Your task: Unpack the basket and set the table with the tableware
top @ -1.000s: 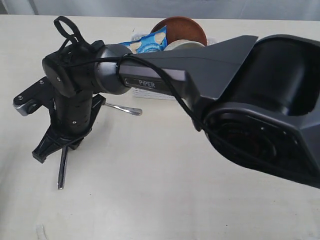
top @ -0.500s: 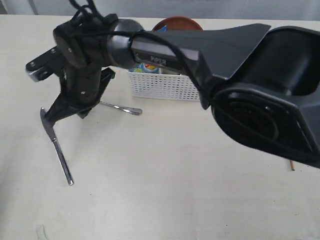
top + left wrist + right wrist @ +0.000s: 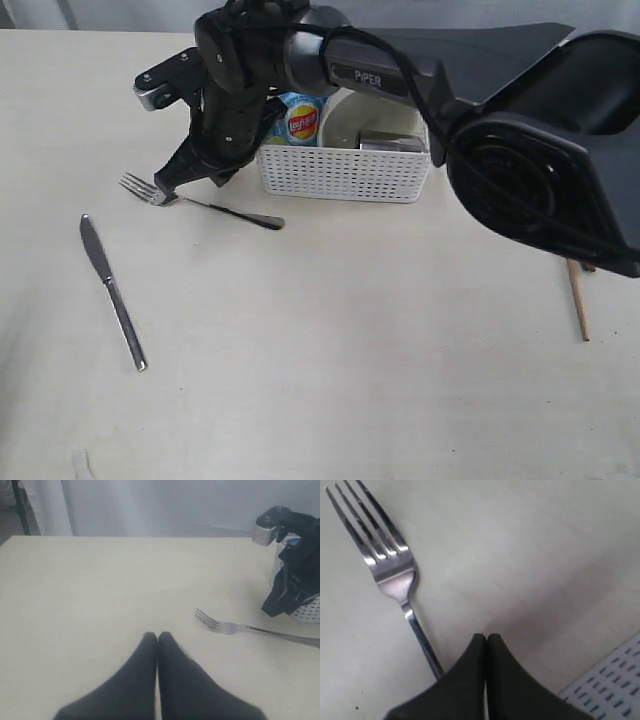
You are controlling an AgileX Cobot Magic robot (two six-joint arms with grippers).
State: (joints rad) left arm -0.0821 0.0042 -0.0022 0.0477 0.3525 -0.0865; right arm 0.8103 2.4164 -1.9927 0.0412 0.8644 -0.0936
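**Right arm swung off the knife point(image 3: 112, 295) and back toward the basket point(image 3: 345, 172)**

Fingers pressed together and empty, the right gripper point(image 3: 168, 188) hung over the handle of the fork point(image 3: 200, 203), just beside the basket. The left gripper point(image 3: 157, 636) was likewise closed on nothing above the bare table point(image 3: 350, 380). The right wrist blocked the basket's left corner. Inside showed a blue chips bag point(image 3: 300, 118), a pale bowl point(image 3: 352, 112) and a steel cup point(image 3: 388, 143). Chopsticks point(image 3: 578, 300) lay far right. The knife lay flat where it had been.

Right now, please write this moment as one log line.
right claw: shut, empty, near fork | left claw: shut, empty | knife, fork: on table | basket: not emptied
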